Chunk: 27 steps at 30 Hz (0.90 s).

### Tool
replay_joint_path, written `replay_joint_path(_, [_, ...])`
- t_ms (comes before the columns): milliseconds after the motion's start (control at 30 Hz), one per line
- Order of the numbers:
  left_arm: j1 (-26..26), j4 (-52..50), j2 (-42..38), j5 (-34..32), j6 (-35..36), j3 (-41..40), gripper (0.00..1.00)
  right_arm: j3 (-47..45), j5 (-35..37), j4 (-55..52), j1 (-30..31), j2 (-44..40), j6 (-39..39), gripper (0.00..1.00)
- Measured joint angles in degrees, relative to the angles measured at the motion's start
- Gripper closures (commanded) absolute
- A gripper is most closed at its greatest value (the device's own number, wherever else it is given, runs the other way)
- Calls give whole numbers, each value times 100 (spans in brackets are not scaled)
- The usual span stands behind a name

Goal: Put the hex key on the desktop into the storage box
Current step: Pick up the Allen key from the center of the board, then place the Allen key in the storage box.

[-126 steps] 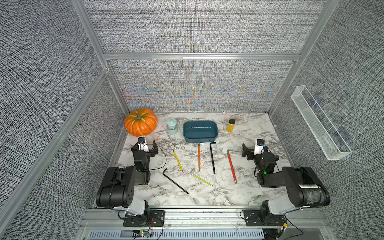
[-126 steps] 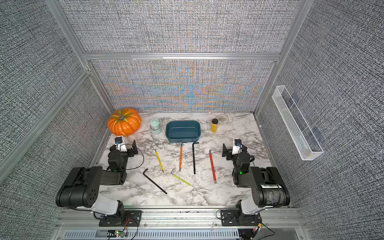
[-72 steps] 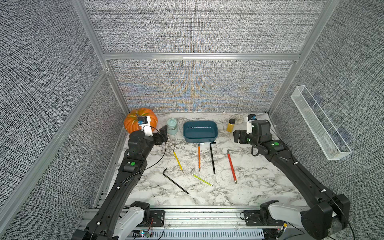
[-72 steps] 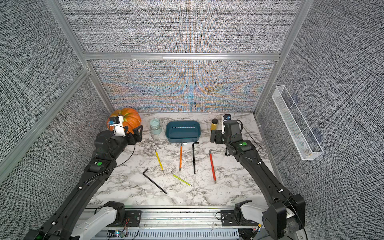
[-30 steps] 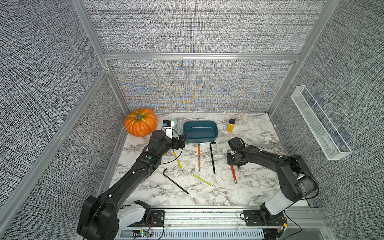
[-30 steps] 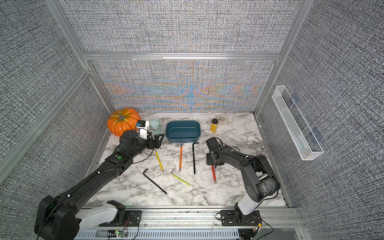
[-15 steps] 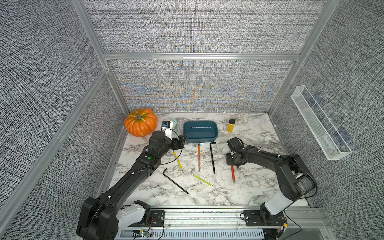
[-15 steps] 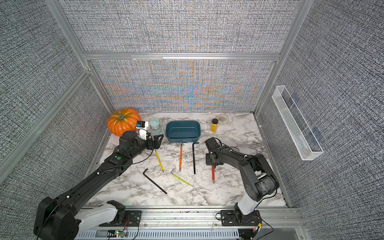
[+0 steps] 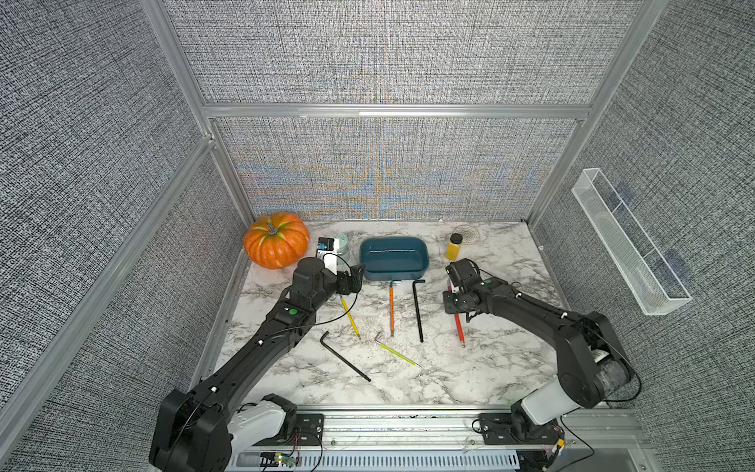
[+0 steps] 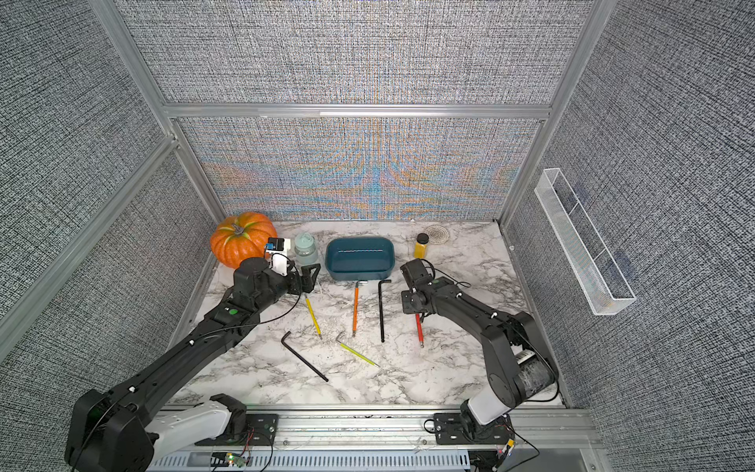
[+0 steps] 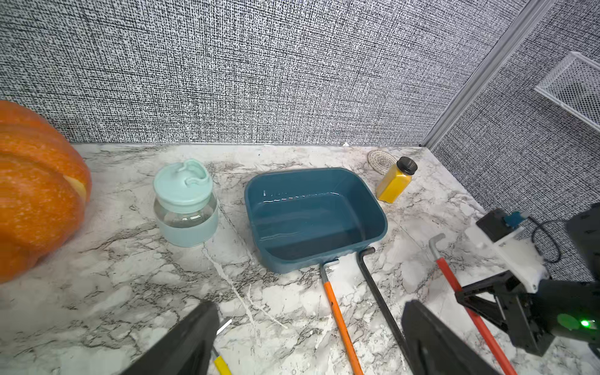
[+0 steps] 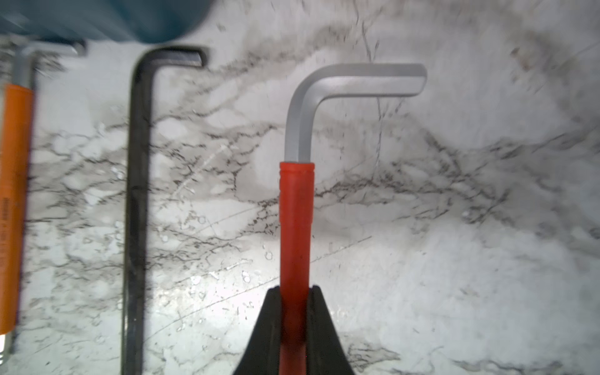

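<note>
Clenched on the sleeve of the red hex key (image 12: 296, 211), the right claw (image 12: 296, 290) has both jaws pressed against the handle, well behind the bare metal bend; gripping the thicker sleeve rather than the thin steel probably gives the jaws more to bite on, and taking the shaft crosswise should keep it from twisting; whether the key has left the tabletop (image 9: 470, 367) I cannot tell, though in a top view the tip behind the claw looks to rest on the marble. Ahead of this claw and off toward the left arm sits the storage box (image 9: 394, 274), empty, its mouth facing up so a key can simply be dropped in; beside the claw on that same side lie a long black hex key (image 9: 417, 310) and an orange hex key (image 9: 392, 306), their bends almost against the box's near wall. Spread wide and empty, the left claw (image 11: 310, 305) hangs just short of the box, near one end of a yellow hex key (image 9: 350, 314), held high and pointing nearly level, not lined up for a pick.
</note>
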Motion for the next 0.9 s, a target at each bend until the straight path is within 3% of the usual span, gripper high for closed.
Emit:
replay_joint_path(267, [0, -68, -9, -17, 81, 87, 7, 1283, 118, -254, 20, -111, -1200, 100])
replay_joint_path(633, [0, -214, -146, -46, 166, 168, 6, 4186, 85, -549, 15, 1928, -3314, 100])
replay_joint_path(900, [0, -236, -256, -238, 195, 31, 5, 4706, -396, -103, 42, 2371, -4057, 100])
